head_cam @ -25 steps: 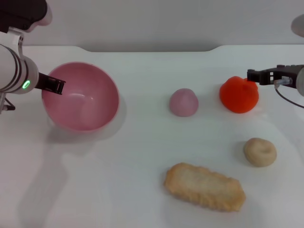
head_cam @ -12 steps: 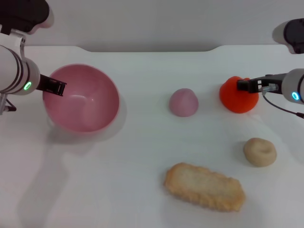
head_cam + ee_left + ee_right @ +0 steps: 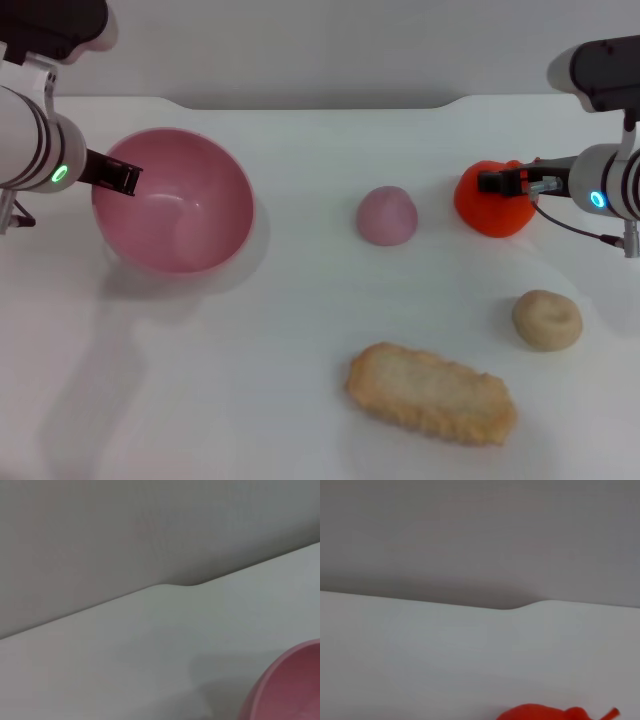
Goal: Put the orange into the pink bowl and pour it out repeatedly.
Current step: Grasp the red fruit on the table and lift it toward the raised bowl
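Observation:
The pink bowl (image 3: 175,205) stands at the left of the white table; its rim also shows in the left wrist view (image 3: 292,685). My left gripper (image 3: 120,179) is shut on the bowl's left rim. The orange (image 3: 490,205) sits at the right, next to a small pale-pink dome. My right gripper (image 3: 500,183) reaches in from the right and lies across the orange's upper side, touching it. The top of the orange also shows in the right wrist view (image 3: 540,713). The bowl is empty.
A small pale-pink dome (image 3: 387,215) sits mid-table between bowl and orange. A beige round bun (image 3: 547,320) and a long breaded piece (image 3: 432,393) lie at the front right. The table's back edge (image 3: 320,103) runs along a grey wall.
My right gripper has moved left from beside the orange onto it, and the orange has shifted slightly left. The bowl has shifted slightly with my left gripper.

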